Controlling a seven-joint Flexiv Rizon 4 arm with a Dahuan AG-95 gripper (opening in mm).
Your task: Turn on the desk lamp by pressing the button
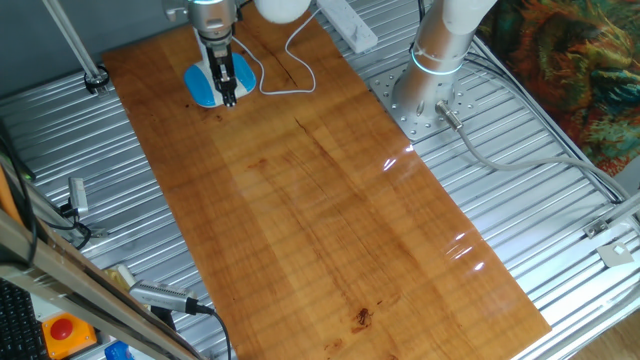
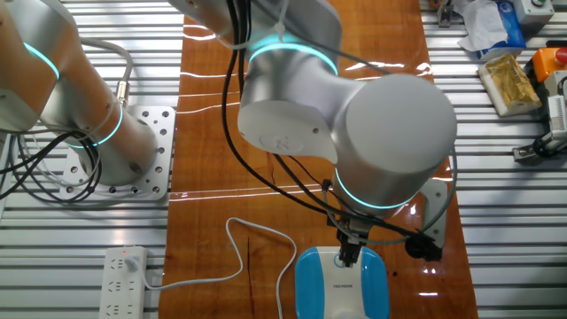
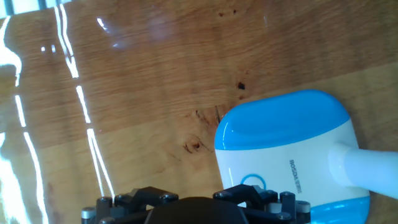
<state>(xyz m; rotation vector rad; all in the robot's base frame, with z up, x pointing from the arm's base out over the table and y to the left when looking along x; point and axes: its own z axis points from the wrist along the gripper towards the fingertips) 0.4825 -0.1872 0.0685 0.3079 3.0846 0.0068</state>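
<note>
1. All three views are bright and evenly lit; colours read clearly.
2. White streaks of glare cross the varnished wooden tabletop [image 1: 330, 200]: short ones in one fixed view, long bands in the other fixed view, thin curved lines at the hand view's left.
3. Shadows are faint and soft.
4. The hand view's lower edge is dark and slightly blurred.
5. The fixed views are sharp throughout.
</note>
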